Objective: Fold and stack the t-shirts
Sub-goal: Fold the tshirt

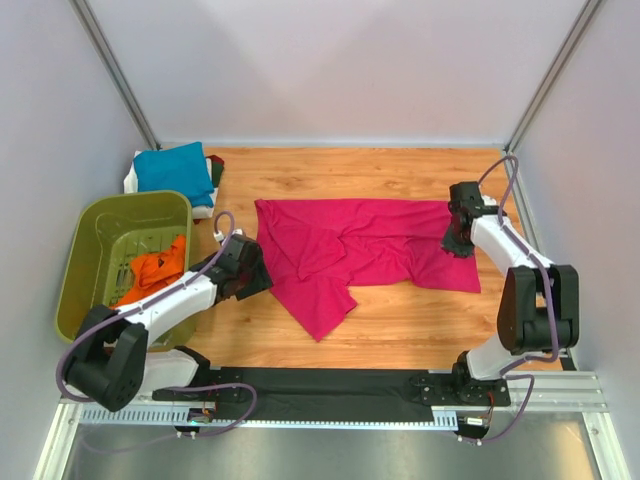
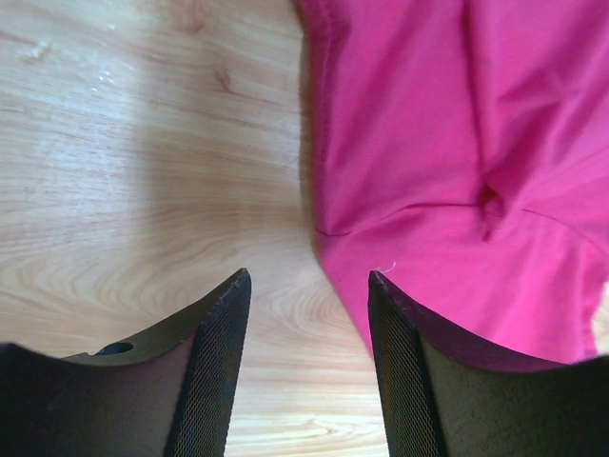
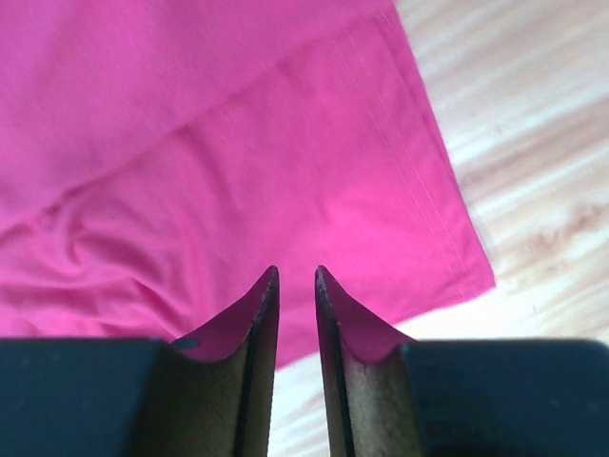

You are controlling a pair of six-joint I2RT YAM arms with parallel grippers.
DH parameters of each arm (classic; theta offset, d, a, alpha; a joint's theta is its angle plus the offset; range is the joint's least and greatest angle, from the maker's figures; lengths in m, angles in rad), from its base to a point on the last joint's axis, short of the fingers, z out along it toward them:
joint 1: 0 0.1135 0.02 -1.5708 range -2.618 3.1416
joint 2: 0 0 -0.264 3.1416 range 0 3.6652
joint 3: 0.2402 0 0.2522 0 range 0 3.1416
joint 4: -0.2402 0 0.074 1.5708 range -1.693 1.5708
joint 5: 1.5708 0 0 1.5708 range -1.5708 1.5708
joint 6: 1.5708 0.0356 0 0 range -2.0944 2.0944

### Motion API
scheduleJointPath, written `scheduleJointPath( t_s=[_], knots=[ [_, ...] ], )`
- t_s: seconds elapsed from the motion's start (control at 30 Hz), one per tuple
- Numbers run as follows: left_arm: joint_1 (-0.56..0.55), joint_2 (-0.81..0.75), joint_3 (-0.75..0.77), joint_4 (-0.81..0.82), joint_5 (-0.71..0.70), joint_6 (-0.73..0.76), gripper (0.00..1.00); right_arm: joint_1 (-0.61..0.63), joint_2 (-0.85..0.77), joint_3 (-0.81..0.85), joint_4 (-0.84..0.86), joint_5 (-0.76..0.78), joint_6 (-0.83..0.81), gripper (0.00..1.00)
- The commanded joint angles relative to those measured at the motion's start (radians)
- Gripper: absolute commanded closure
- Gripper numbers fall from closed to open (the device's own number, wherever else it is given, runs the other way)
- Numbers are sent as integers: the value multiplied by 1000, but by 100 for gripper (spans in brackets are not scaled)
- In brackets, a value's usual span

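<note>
A magenta-pink t-shirt (image 1: 360, 250) lies crumpled and partly spread on the wooden table, one flap pointing toward the near edge. My left gripper (image 1: 262, 275) is open and empty, low by the shirt's left edge; in the left wrist view its jaws (image 2: 307, 276) straddle bare wood with the shirt (image 2: 447, 143) just to the right. My right gripper (image 1: 455, 245) hovers over the shirt's right end, jaws narrowly apart and holding nothing (image 3: 296, 271), above the pink cloth (image 3: 238, 143). A folded teal-blue t-shirt (image 1: 172, 168) lies on a white one (image 1: 130, 182) at the back left. An orange t-shirt (image 1: 160, 268) lies in the basket.
The olive-green plastic basket (image 1: 100, 205) stands at the left, beside my left arm. A dark item (image 1: 216, 170) sits behind the teal stack. Walls close in the table at the back and sides. Bare wood shows in front of the shirt (image 1: 420, 320).
</note>
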Motion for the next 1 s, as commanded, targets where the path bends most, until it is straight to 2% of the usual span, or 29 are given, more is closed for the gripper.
scheduleJointPath(
  t_s=[0.0, 0.2, 0.4, 0.5, 0.57, 0.97],
  knots=[
    [5, 45, 8, 73, 20, 8, 41, -33, -73, -72, -26, 25, 25, 76],
    [5, 86, -1, 145, 37, 15, 49, -136, -150, -205, 8, -41, 44, 75],
    [5, 111, -23, 147, 39, -9, 74, -162, -175, -276, 55, -18, 79, 75],
    [5, 112, -27, 124, 20, -19, 92, -176, -140, -296, 77, -8, 78, 75],
    [5, 108, -27, 96, 8, -17, 98, -190, -110, -300, 91, 7, 72, 76],
    [3, 50, -14, -28, -38, 30, 100, -282, -44, -294, 155, 18, 36, 80]
  ],
)
